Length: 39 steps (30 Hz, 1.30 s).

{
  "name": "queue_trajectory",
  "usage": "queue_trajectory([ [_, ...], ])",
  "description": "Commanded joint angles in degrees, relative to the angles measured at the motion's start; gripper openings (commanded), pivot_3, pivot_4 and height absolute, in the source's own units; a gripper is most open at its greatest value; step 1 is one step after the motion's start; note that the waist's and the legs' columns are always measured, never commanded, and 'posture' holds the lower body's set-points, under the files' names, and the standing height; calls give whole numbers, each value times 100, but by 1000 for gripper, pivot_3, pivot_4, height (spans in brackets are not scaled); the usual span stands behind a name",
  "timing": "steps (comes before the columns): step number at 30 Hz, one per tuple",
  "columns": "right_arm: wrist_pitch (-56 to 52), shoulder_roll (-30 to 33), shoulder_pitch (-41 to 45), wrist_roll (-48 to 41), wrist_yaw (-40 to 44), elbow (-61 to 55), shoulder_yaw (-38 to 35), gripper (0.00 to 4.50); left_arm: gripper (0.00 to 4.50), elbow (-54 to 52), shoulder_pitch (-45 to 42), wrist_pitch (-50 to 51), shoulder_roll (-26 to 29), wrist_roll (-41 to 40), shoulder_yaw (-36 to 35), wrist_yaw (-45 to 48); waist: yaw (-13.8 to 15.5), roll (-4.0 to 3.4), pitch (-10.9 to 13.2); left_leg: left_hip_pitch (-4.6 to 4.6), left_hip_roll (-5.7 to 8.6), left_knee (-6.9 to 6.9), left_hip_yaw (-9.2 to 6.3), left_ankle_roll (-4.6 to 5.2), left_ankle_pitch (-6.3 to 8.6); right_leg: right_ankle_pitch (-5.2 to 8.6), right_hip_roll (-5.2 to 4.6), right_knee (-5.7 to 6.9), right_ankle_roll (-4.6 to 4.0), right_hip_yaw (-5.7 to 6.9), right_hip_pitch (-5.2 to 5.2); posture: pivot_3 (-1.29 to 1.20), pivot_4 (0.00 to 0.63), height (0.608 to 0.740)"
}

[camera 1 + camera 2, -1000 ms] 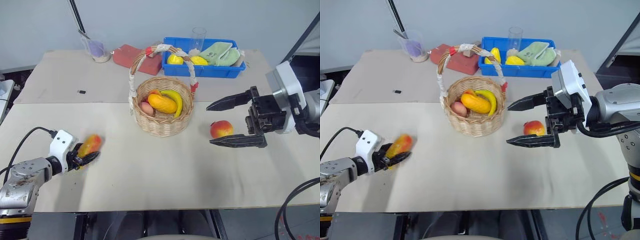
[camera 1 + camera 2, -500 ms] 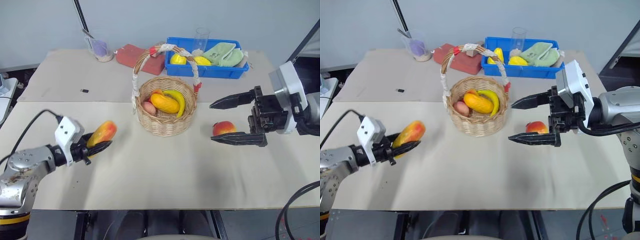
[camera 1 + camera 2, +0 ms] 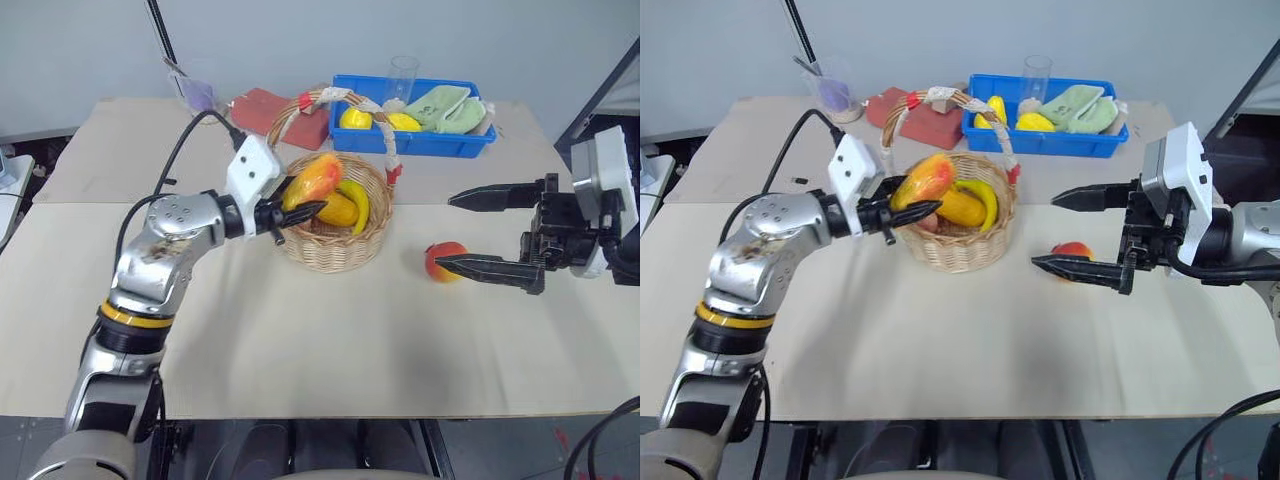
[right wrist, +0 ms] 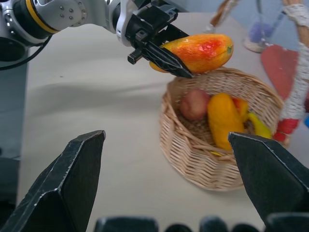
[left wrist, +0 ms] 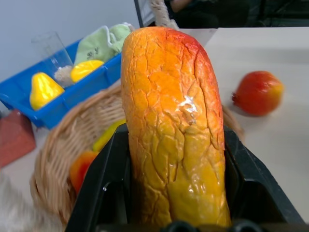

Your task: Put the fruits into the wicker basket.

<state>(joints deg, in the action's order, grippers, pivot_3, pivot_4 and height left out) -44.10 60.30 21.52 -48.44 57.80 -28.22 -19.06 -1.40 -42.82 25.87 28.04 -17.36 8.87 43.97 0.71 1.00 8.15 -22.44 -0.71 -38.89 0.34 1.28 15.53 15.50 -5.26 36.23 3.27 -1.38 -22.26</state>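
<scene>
The left claw (image 3: 297, 205) is clamped on the mango (image 3: 312, 180), gripping it around its lower, yellower half so that the red-orange end sticks out ahead of the fingers. That end is already over the near-left rim of the wicker basket (image 3: 330, 250), held clear above the weave, which puts the fruit where a release would likely drop it inside rather than on the bench (image 3: 300, 340). The arm reaches in from the left, below the arch of the basket's handle (image 3: 330, 98), which rises on the far side with its white wrap and red bands, so the handle is not in the way.

The basket already holds a banana (image 3: 352, 200), an orange-yellow fruit (image 3: 335, 208) and a pinkish round one (image 4: 194, 105), so free room is tight and the mango will probably come to rest on top of them.

The apple (image 3: 443, 262) lies on the bench to the right of the basket, well apart from it. The right claw (image 3: 470, 230) stands wide apart and holds nothing; its lower finger crosses just in front of the apple and its upper finger is above it, so it looks poised to take that fruit next.

Far behind, a blue tray (image 3: 420, 145) with yellow pears plays no part.
</scene>
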Motion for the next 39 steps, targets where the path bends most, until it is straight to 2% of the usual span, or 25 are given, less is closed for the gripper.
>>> queue_trajectory([
  [1,55,-5,-15,1,-237,-144,-252,4500,3107,297,-237,-491,-172,238,85,92,0,0,0,-1,1,-1,0,0,0,0,-2,0,0,0,0,0,150,740],
  [3,145,5,-101,154,-322,-136,-212,4500,4104,305,-228,-509,-220,195,64,217,-8,0,0,-3,1,-1,0,2,1,0,-1,1,0,0,-1,0,150,740],
  [4,190,8,-147,238,-353,-126,-192,4500,4450,279,-214,-492,-222,164,53,282,-11,0,0,-3,-1,-1,-1,2,1,0,1,1,0,-1,-2,0,150,740],
  [6,354,-45,-223,471,-441,-50,-130,4500,4450,181,-165,-485,-205,110,-4,379,-9,0,0,-3,-2,-1,-1,2,1,0,1,1,0,-1,-3,0,150,740],
  [10,911,69,-315,1662,-717,428,472,4500,4450,-155,-27,-407,-8,-93,-140,731,-15,0,0,-2,-2,-5,0,2,1,0,2,2,0,-1,-2,0,150,740],
  [14,1232,97,-236,2511,-731,1176,1158,4500,4450,-835,246,-174,449,-512,-235,1380,-20,-1,0,0,-2,-4,2,2,0,0,2,2,0,-3,-3,0,150,740],
  [18,1462,-314,125,3001,-822,2024,1708,4500,4450,-1514,614,26,976,-856,-355,1838,-37,-1,0,1,-3,-3,4,2,0,0,2,1,0,-7,-5,0,150,740],
  [20,1437,-625,346,3177,-916,2559,1929,4500,4450,-1895,919,105,1259,-1034,-499,2002,-58,-1,0,3,-3,-2,6,1,0,0,2,1,0,-10,-4,0,150,740],
  [24,1264,-889,506,3226,-741,2964,2051,4500,4450,-2238,1186,307,1479,-1256,-658,1952,-33,-2,0,4,-6,-1,3,1,0,0,5,2,0,-9,-3,0,150,740],
  [35,1193,-1128,641,3562,-573,3607,2330,4500,4450,-2482,1329,511,1552,-1356,-763,1717,-25,-2,0,4,-4,-3,5,1,0,0,7,1,0,-11,-2,0,150,740],
  [39,1417,-1182,639,3646,-552,3602,2275,3429,4500,-2464,1366,496,1549,-1427,-834,1734,-29,-2,0,4,-5,-3,5,1,0,0,7,1,0,-11,-3,0,150,740],
])
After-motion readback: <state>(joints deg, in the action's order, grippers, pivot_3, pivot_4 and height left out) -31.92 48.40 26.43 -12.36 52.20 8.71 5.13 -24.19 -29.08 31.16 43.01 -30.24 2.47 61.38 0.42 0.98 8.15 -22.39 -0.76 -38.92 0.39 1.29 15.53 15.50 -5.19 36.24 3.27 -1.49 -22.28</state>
